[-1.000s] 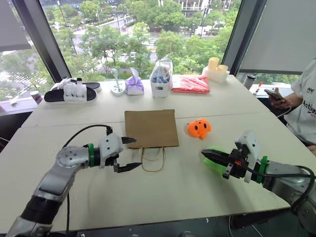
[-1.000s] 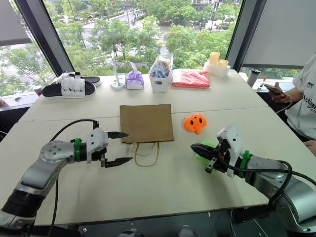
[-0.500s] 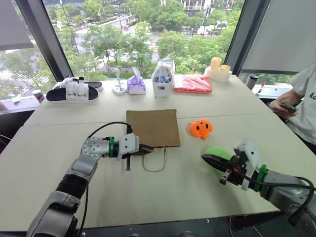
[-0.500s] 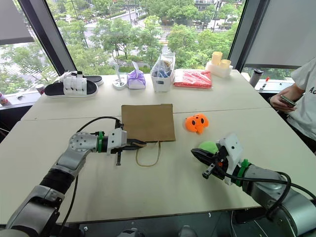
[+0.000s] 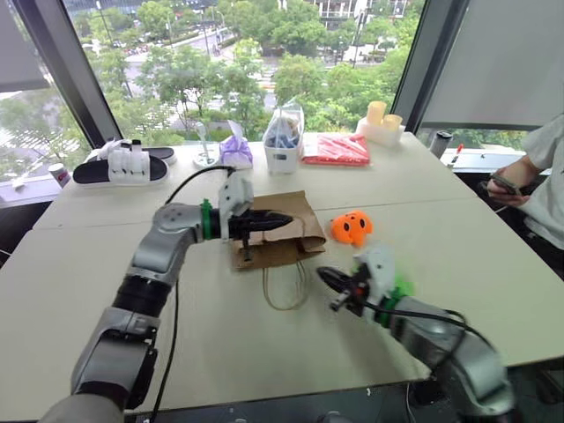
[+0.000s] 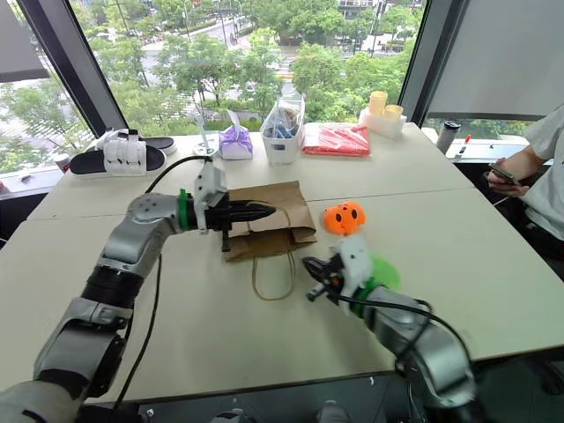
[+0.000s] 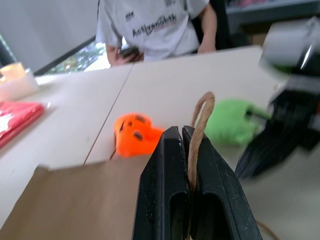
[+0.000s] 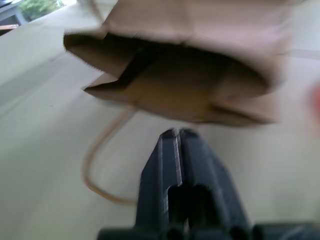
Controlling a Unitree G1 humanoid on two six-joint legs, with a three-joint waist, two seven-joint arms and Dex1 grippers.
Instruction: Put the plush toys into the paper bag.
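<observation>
The brown paper bag (image 5: 280, 242) lies mid-table with its upper side lifted, so its mouth (image 8: 175, 75) gapes. My left gripper (image 5: 284, 218) is shut on one string handle (image 7: 198, 125) and holds it above the table. The other handle loop (image 5: 286, 286) lies flat on the table. My right gripper (image 5: 323, 275) is shut with nothing between its fingers and points at the bag's mouth from close in front. The orange plush toy (image 5: 352, 227) sits right of the bag. On the table by my right wrist lies the green plush toy (image 5: 402, 287).
Along the far edge stand a black-and-white sandal (image 5: 119, 165), a purple pouch (image 5: 235, 150), a clear plastic bag (image 5: 284, 141), a red packet (image 5: 337, 150) and yellow cups (image 5: 382, 119). A person (image 5: 539, 181) sits at the right with a phone.
My left gripper shut on the bag's string handle and rose, lifting the bag's upper side. My right gripper swung left from beside the green toy toward the bag's mouth.
</observation>
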